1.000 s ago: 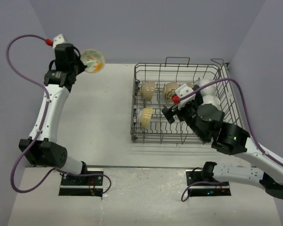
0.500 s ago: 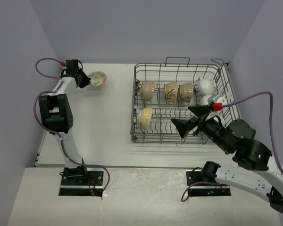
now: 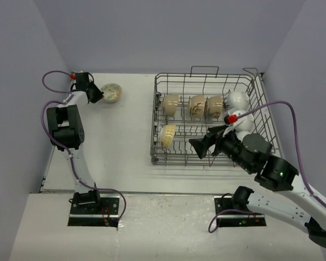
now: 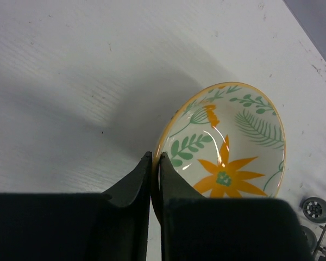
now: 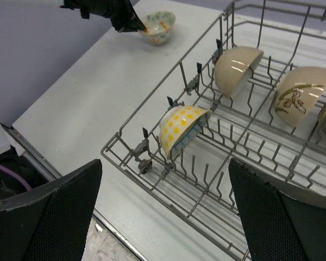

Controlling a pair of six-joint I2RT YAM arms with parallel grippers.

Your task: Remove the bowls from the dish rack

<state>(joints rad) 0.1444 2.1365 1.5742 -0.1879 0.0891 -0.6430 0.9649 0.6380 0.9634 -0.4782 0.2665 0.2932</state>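
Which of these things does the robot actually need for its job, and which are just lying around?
Part of the job: dish rack; floral bowl pinched by the left gripper; yellow dotted bowl, three beige bowls and three white bowls in the rack; open right gripper.
Just there: purple cables; table.

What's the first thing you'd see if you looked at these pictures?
The flowered bowl with its orange star-flower, on the table, far left, its rim pinched in the left pincer. Then the big wire rack on the right, with a yellow dotted bowl on edge in its near left corner.
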